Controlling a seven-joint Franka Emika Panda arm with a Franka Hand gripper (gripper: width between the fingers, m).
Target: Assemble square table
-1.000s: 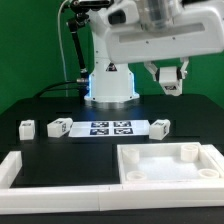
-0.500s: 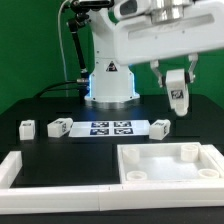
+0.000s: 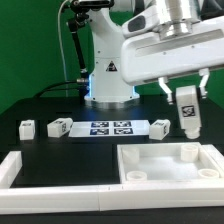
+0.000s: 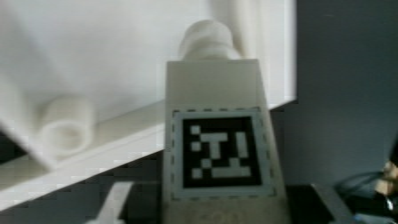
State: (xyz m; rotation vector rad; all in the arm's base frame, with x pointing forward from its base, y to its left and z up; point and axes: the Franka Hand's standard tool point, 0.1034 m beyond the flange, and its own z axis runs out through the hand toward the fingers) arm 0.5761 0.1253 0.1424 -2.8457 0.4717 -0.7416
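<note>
My gripper (image 3: 185, 92) is shut on a white table leg (image 3: 187, 110), which hangs tilted just above the far right corner of the square table panel (image 3: 150, 178). The panel lies at the front right, rim up, with round sockets in its corners. In the wrist view the held leg (image 4: 217, 120) shows its black-white tag and points its tip at the white panel (image 4: 89, 60), beside a socket post (image 4: 61, 130). My gripper (image 4: 217, 206) clamps the leg's near end. Three more legs lie on the table: one (image 3: 27, 127), a second (image 3: 60, 126), a third (image 3: 160, 126).
The marker board (image 3: 110, 128) lies flat between the loose legs, in front of the robot base (image 3: 110, 85). White border bars run along the front left (image 3: 10, 170) and the front edge (image 3: 60, 200).
The arm has travelled toward the exterior view's right and come down, carrying the leg from up near the robot body to just above the panel's far right corner.
</note>
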